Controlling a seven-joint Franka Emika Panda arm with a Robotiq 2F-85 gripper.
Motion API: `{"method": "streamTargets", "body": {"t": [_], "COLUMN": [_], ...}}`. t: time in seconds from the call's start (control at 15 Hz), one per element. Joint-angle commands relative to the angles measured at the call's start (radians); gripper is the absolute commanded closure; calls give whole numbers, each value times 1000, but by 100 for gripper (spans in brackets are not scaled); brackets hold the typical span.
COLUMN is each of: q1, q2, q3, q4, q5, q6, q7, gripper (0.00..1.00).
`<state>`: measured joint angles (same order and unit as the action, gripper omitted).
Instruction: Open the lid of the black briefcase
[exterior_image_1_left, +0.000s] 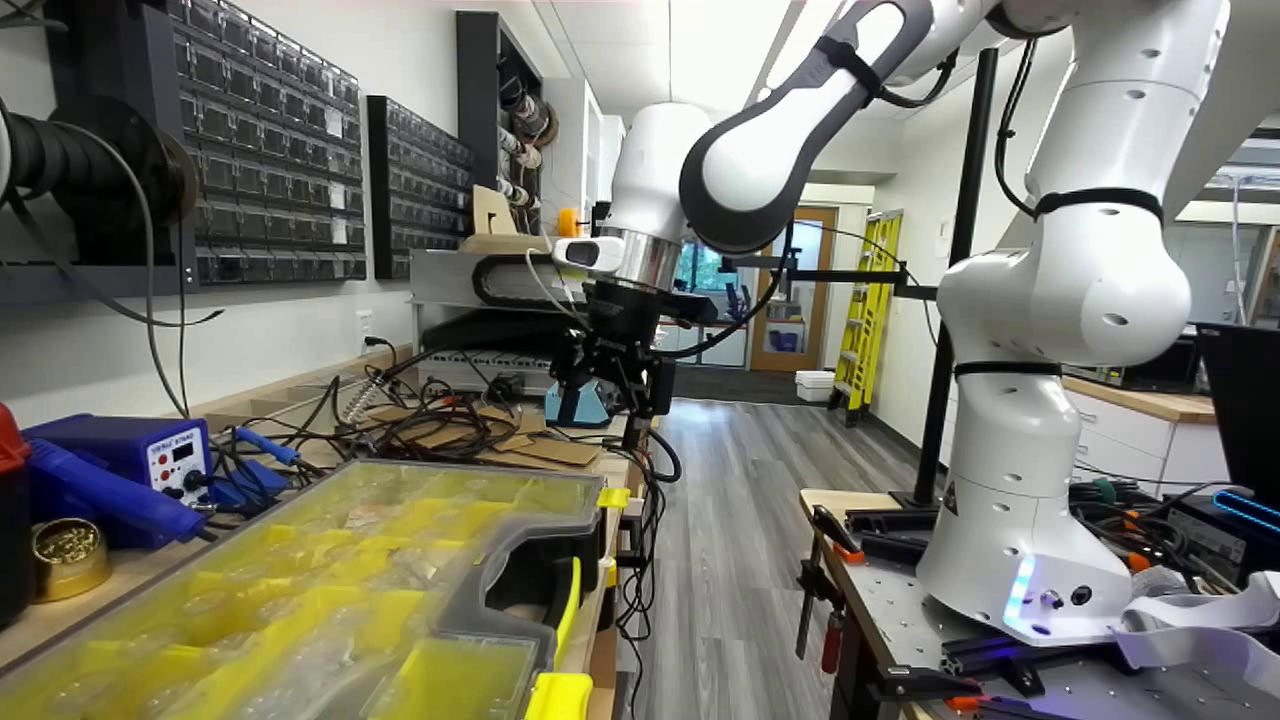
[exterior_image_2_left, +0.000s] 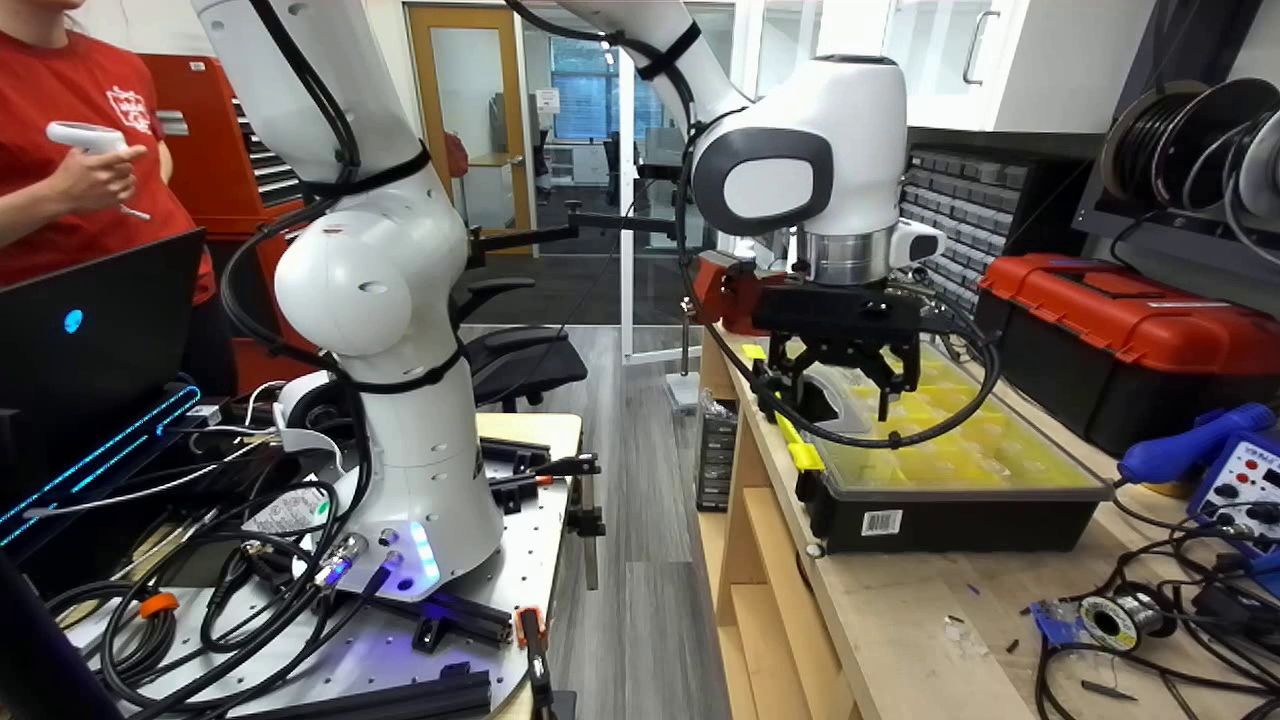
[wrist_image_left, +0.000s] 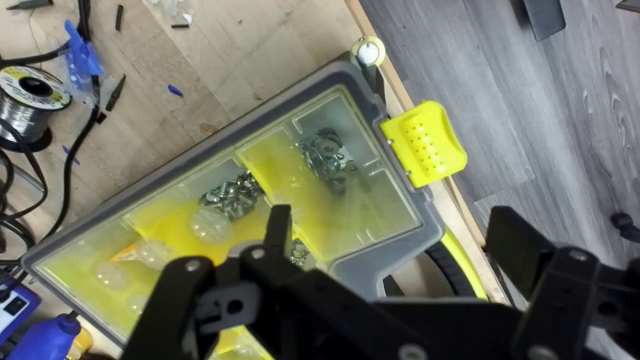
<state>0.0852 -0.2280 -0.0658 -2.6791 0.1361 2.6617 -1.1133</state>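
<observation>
The black briefcase (exterior_image_2_left: 960, 525) is a wide parts case with yellow bins, lying on the wooden bench. Its clear lid (exterior_image_1_left: 400, 540) lies flat over the bins and also shows in the wrist view (wrist_image_left: 360, 210). A yellow latch (wrist_image_left: 425, 145) sticks outward from the front edge; another (exterior_image_1_left: 560, 695) shows in an exterior view. The handle (wrist_image_left: 452, 265) has a yellow strip and sits in the front recess. My gripper (wrist_image_left: 390, 210) is open and empty above the case's front edge, one finger over the lid, the other beyond the bench edge. It also shows in both exterior views (exterior_image_1_left: 614, 397) (exterior_image_2_left: 830, 400).
A red and black toolbox (exterior_image_2_left: 1130, 370) stands behind the case. A blue soldering station (exterior_image_1_left: 165, 460), loose cables (exterior_image_1_left: 430, 430) and a solder spool (exterior_image_2_left: 1115, 620) lie on the bench. A black cable (exterior_image_2_left: 900, 440) loops below my wrist. Floor separates bench and robot table.
</observation>
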Motion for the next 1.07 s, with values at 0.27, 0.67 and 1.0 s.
{"method": "streamTargets", "body": {"t": [0.27, 0.67, 1.0], "q1": [79, 149, 128], "q2": [-62, -60, -9], "q3": [-64, -106, -81], "q4": [-143, -137, -91], "q5": [90, 134, 150], "q6": [191, 252, 242], "q7": [-151, -221, -235], "gripper": [0, 0, 0]}}
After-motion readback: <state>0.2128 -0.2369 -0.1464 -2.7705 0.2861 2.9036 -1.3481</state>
